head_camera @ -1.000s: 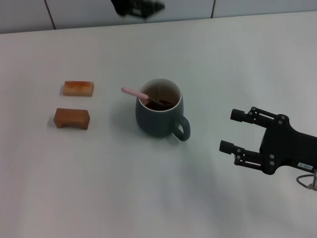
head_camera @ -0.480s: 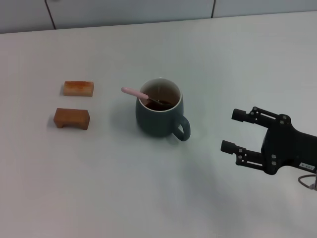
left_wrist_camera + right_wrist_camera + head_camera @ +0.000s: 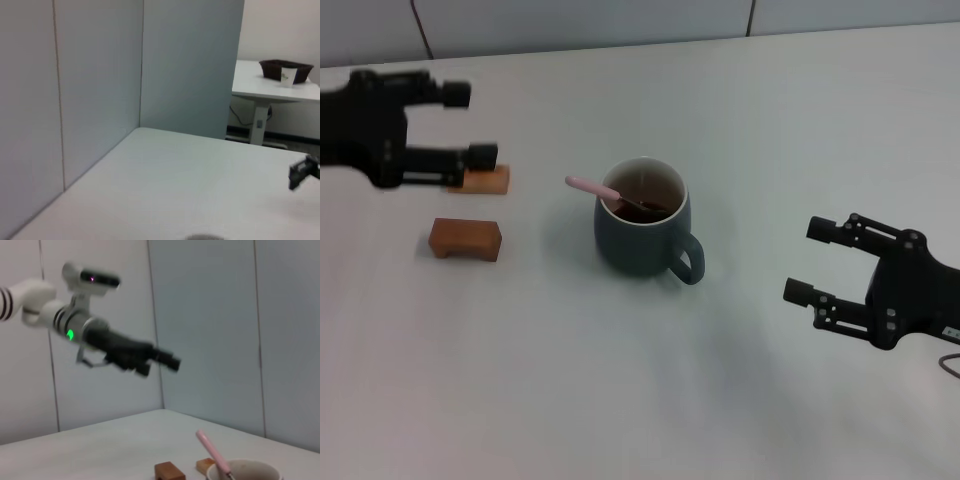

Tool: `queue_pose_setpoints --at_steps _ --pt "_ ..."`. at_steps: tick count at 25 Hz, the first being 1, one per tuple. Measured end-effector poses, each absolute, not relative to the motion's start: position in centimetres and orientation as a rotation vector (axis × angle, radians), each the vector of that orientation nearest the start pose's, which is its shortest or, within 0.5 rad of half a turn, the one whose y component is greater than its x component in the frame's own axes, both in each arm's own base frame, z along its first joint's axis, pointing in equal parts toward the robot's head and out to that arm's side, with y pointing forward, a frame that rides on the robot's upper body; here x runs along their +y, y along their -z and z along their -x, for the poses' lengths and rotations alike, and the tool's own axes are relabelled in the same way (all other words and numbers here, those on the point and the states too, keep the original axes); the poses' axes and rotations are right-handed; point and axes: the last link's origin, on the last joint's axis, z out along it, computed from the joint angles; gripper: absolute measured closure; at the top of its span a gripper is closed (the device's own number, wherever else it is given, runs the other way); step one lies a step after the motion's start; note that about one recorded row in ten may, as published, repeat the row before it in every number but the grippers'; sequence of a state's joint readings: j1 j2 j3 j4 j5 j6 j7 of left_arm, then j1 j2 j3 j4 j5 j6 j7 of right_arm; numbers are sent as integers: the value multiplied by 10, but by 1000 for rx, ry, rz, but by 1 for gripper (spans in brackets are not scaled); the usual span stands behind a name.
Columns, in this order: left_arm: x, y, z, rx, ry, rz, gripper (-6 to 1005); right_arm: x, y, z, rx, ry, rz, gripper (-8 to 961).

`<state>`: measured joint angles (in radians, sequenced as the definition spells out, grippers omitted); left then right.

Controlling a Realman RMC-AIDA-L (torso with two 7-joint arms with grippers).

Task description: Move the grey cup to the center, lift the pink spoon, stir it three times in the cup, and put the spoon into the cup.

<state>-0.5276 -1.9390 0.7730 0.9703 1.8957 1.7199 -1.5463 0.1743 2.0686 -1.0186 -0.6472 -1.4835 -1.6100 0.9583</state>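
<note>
The grey cup [image 3: 642, 232] stands mid-table with dark liquid inside and its handle toward my right gripper. The pink spoon [image 3: 590, 186] rests in the cup, bowl in the liquid and pink handle leaning over the rim toward the left. My left gripper [image 3: 468, 125] is open and empty, above the far wooden block at the left. My right gripper [image 3: 806, 260] is open and empty, to the right of the cup and apart from it. In the right wrist view the cup's rim [image 3: 245, 470], the spoon [image 3: 212, 447] and my left gripper [image 3: 161, 365] show.
Two orange-brown wooden blocks lie left of the cup: the far one [image 3: 492, 180] is partly hidden by my left gripper, the near one [image 3: 465, 238] is in full view. A grey panel wall [image 3: 620, 20] runs along the table's far edge.
My left arm has come into the head view at the upper left, over the far block. My right gripper has drawn back a little to the right. Cup and spoon have not moved.
</note>
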Motion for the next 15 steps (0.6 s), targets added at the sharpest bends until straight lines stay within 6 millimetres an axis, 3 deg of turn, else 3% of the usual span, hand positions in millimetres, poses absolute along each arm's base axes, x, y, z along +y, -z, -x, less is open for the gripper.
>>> queue_pose_setpoints --at_steps 1,2,6,7,15 --pt "350 -95 228 -327 589 2772 190 244 0 -299 344 -930 2519 198" --pt "343 -88 243 -331 605 2774 175 245 -1 -299 350 -930 2517 198" --pt "343 -88 243 -331 605 2774 157 247 -8 -298 386 -918 2527 198" --pt "328 -74 264 -309 580 2786 152 248 -9 -299 391 -909 2530 197" --pt "320 -51 283 -323 526 2754 144 251 -17 -297 429 -909 2520 197"
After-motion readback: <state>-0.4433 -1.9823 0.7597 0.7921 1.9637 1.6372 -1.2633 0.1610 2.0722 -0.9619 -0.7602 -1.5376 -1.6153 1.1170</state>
